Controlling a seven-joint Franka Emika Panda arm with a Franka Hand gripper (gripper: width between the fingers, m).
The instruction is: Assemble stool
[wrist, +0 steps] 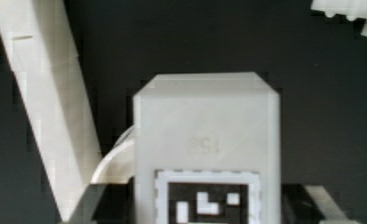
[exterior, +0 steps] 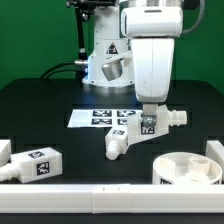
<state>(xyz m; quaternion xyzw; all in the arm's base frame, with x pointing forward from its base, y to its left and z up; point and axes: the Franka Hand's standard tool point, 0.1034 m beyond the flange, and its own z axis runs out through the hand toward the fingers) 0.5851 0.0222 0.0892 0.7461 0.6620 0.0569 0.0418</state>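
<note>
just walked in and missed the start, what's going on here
The gripper is shut on one white stool leg, low beside the marker board. A second leg lies next to it on the table, a third leg sits at the exterior view's left, and the seat disc lies at its right with no leg visibly attached.

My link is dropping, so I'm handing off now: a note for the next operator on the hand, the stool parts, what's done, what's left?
Hand shut on one leg, by the marker board.
Second leg lies loose just beside it; third leg at the exterior view's left.
Seat disc at the exterior view's lower right, no leg fitted.
Done: one leg gripped. Left: all legs into the seat.
</note>
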